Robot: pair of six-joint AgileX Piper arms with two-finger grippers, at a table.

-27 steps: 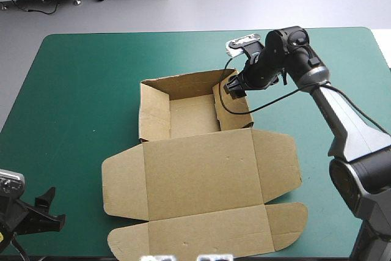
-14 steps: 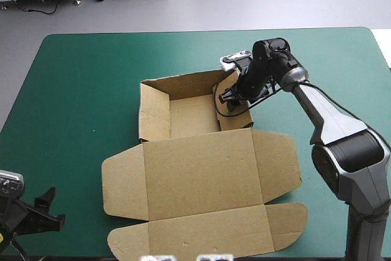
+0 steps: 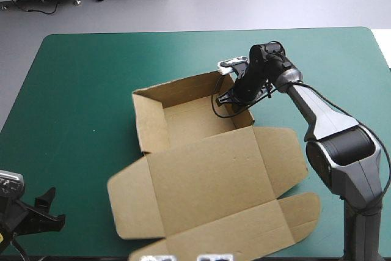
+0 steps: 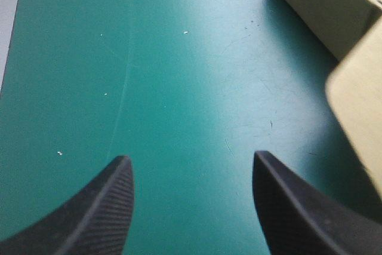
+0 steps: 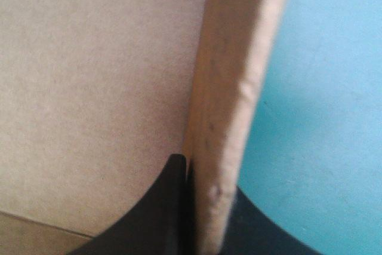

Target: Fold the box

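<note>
The brown box lies mid-table as an open tray with raised walls, its lid and flaps flat toward the near edge. My right gripper reaches over the tray's right wall. In the right wrist view it is shut on that wall, one finger inside beside the tray floor and one outside. My left gripper sits at the table's near left corner. It stands open over bare teal-green cover, with the box's left wall and a lid flap ahead and off to one side.
Bare teal-green cover stretches left of the box and along the far edge. The lid's front flap reaches close to the near edge of the table.
My right gripper has shut on the tray's right wall. The whole box has turned a little, its lid end swinging toward the right. The left arm has not moved.
</note>
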